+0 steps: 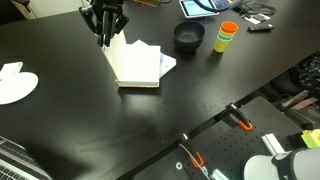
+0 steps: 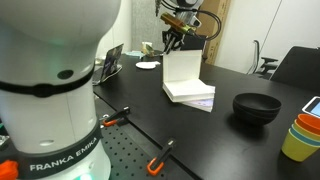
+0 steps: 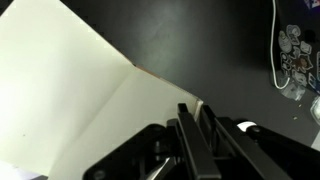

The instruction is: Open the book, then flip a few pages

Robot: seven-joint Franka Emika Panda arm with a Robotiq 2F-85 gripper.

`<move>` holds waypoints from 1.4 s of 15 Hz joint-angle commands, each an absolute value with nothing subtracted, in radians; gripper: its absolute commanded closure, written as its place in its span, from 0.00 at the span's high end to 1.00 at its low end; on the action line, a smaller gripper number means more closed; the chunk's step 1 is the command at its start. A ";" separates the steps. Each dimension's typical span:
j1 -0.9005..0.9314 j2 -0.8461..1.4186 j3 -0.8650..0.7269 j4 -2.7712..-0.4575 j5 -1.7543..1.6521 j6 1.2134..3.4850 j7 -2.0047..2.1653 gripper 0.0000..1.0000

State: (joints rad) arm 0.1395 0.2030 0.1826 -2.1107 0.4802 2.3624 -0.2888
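Pinching the top edge of the raised cover [image 2: 182, 68], your tool [image 1: 105, 42] has its fingers [image 3: 190, 140] drawn narrow on the paper. The wrist view shows the white cover edge caught between them. The lifted cover stands nearly upright along one side of the book [image 1: 140, 70], which lies open and flat on the black table [image 1: 80, 130]. A black bowl [image 1: 188, 37] sits near the book, apart from it. Stacked colored cups [image 1: 226, 36] stand just beside the bowl. A white disc [image 1: 15, 85] lies well apart from the book, near the table's edge.
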 commanded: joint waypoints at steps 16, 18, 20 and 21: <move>0.232 0.377 0.237 -1.891 0.248 2.412 -0.072 1.00; 0.230 0.373 0.239 -1.886 0.250 2.414 -0.070 1.00; 0.228 0.374 0.218 -1.892 0.227 2.415 -0.044 1.00; 0.220 0.372 0.206 -1.902 0.221 2.419 -0.033 1.00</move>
State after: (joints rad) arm 0.2308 0.3734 0.2288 -1.9016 0.2593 2.4056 -0.0822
